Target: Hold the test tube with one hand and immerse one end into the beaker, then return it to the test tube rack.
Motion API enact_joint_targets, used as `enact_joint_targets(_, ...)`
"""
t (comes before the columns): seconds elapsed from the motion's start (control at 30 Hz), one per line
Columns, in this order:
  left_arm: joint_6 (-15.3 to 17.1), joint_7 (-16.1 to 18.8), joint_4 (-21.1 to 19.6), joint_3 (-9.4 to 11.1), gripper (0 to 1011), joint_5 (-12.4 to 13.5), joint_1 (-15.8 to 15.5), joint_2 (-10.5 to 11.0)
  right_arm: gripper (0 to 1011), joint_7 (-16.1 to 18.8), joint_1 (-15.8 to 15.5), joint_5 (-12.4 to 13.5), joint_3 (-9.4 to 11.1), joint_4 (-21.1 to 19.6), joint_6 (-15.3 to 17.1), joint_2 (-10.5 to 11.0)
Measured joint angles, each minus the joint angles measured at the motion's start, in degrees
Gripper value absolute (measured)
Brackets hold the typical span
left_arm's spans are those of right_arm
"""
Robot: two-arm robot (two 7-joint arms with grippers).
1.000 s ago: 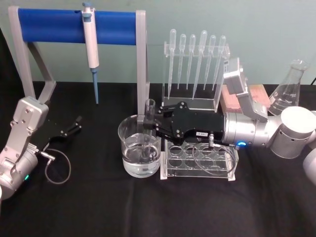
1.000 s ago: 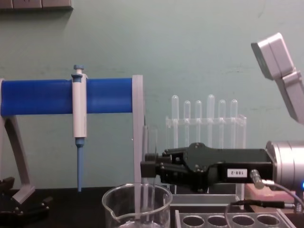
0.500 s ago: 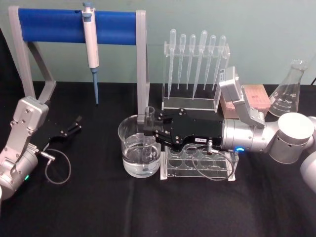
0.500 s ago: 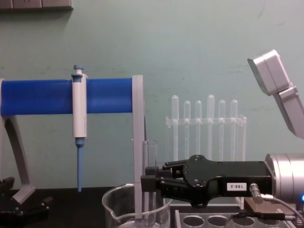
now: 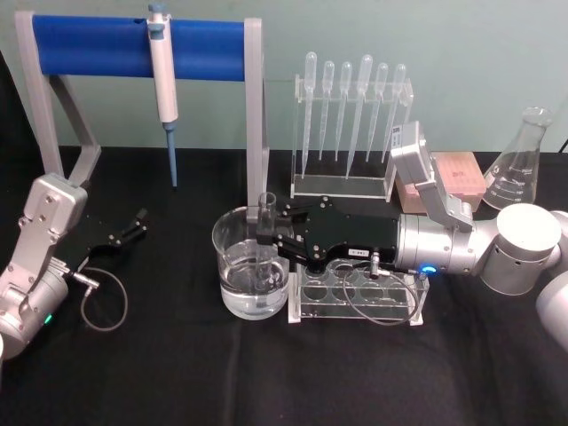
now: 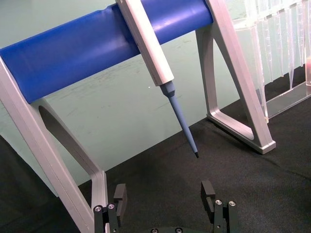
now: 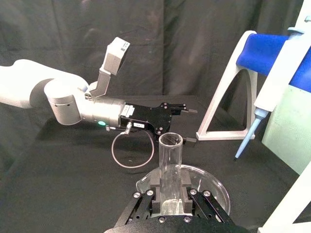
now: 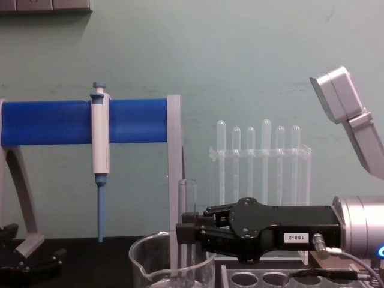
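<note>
R gripper (image 5: 266,232) pinched tube (image 5: 264,209), lower end in beaker (image 5: 224,266); L gripper (image 5: 131,227) parked at 9 o'clock, fingers (image 6: 209,191) spread.

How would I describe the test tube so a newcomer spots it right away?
Find the blue-barred stand; in front of its right post sits the beaker of clear liquid. The test tube stands upright in it, gripped by the right pincer. Unlike the thin bulb-topped pipettes behind, it is plain, wider and open-rimmed.
</note>
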Motion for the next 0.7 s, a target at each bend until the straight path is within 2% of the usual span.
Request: enact_joint_targets(0.7, 0.00, 0.00, 0.00, 0.00, 1000, 0.00, 0.00, 0.00, 242, 0.08, 0.07, 0.11, -0.05, -0.10, 0.03, 0.06)
